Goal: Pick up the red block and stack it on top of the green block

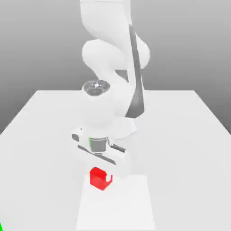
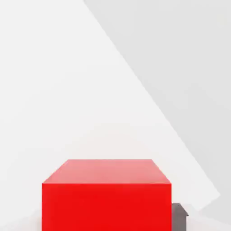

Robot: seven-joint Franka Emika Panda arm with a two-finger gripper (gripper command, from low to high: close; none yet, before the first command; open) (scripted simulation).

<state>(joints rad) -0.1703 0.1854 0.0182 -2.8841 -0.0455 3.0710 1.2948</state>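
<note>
The red block [image 1: 96,177] rests on the white table near its front edge, directly under the hand. My gripper [image 1: 101,177] is lowered over it with the jaws shut on its sides. One white fingertip [image 1: 108,180] overlaps the block's side towards the exterior view's right. In the hand view the red block [image 2: 106,198] looms close, its top and one side face showing. A thin green sliver [image 1: 1,227], possibly the green block, sits at the bottom corner on the exterior view's left, mostly cut off.
The white table [image 1: 180,135] stretches around the arm. The robot's base [image 1: 126,126] stands behind the hand at the table's middle. A brighter rectangular patch [image 1: 131,203] lies on the table at the front, beside the block.
</note>
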